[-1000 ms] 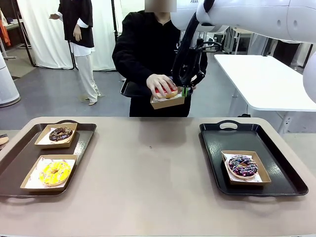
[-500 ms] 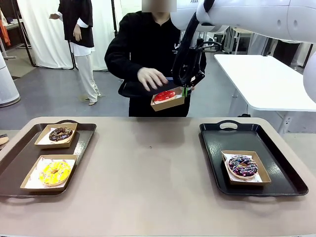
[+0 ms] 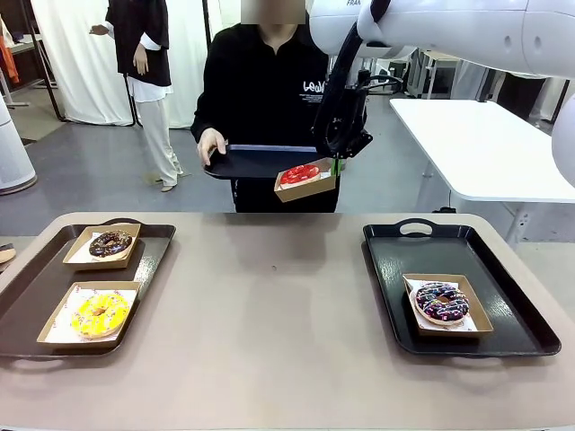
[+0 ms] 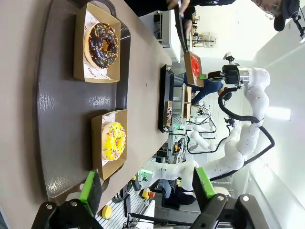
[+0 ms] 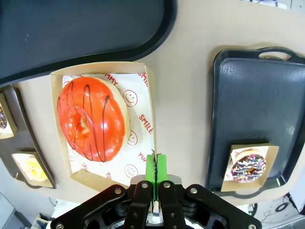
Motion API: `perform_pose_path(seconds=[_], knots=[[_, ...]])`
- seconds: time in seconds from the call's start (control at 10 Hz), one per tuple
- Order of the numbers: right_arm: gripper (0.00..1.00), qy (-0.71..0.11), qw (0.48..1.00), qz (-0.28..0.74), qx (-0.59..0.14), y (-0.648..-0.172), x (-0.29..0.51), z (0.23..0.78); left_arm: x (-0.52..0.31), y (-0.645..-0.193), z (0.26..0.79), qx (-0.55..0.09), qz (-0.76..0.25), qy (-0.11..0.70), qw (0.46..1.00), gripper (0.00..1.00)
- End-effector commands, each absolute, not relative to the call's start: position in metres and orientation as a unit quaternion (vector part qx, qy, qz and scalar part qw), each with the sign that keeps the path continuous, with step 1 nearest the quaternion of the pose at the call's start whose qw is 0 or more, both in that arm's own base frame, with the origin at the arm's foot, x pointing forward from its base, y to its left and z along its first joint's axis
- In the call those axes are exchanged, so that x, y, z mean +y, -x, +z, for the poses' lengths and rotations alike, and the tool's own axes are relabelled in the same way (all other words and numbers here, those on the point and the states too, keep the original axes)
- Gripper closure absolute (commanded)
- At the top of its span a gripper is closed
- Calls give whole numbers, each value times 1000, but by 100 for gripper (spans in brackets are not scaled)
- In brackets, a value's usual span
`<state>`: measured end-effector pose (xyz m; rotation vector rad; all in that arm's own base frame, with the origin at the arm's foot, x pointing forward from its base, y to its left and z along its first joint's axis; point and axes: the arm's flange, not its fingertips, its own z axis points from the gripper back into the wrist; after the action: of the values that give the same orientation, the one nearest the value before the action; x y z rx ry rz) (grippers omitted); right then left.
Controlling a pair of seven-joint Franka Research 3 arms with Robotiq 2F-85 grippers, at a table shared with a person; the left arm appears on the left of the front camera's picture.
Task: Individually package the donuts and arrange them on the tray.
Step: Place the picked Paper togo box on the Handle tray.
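Box [image 5: 102,125] edge pinched by right end effector [image 5: 156,168]; red donut [image 5: 92,118] inside.

You get even, bright indoor light from above in all three views, with soft, faint shadows on the table [image 3: 287,305]. Beyond the right gripper [image 5: 156,168], the red donut [image 5: 93,119] shows small white glints on its glaze and stays sharp. Far past the left gripper [image 4: 148,188], the room washes out to near white. Wide-angle bending curves the tray [image 4: 62,119] edges ahead of those fingers. Nothing shows motion blur.
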<state>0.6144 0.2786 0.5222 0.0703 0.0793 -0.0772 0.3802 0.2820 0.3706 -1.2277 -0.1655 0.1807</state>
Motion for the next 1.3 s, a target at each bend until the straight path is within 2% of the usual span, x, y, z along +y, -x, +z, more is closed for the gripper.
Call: perform_pose_path(seconds=[0.0, 0.3, 0.4, 0.6, 0.8, 1.2], knots=[[99, -35, 998, -39, 40, -614, 279, 522, 281, -378, 374, -79, 82, 573, 812, 0], [99, -33, 999, 24, -7, -568, 223, 556, 281, -378, 374, -79, 82, 573, 812, 0], [99, -20, 999, 44, 0, -555, 201, 560, 281, -378, 374, -79, 82, 573, 812, 0], [99, -12, 1000, 23, -3, -550, 152, 560, 281, -378, 374, -79, 82, 573, 812, 0], [99, 0, 1000, 9, -9, -556, 111, 531, 281, -378, 374, -79, 82, 573, 812, 0], [99, -35, 999, -26, 0, -570, 68, 459, 281, -378, 374, -79, 82, 573, 812, 0]])
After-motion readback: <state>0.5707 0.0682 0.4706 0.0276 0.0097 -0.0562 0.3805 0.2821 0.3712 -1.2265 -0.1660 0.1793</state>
